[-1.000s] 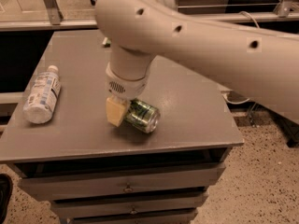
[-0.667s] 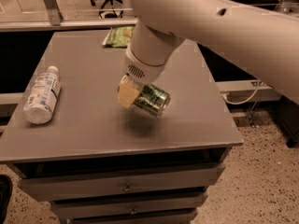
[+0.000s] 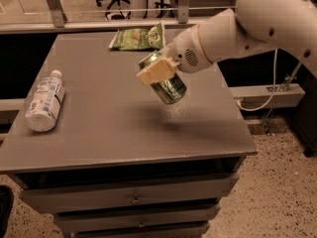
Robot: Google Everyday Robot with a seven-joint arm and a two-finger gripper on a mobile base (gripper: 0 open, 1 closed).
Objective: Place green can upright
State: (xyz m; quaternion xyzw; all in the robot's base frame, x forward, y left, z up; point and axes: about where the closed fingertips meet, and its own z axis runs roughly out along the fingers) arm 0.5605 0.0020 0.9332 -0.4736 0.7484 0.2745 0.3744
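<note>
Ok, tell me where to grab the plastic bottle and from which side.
I'd take the bottle by its labelled middle, coming down from above and pinching across its width. It lies on its side on the table, cap pointing to the back, so both long flanks are free. The gripper is shut on the green can, above the table's middle.

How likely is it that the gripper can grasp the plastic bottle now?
Probably not yet: the gripper is shut on the green can, held tilted above the table. Nothing stands between it and the plastic bottle.
</note>
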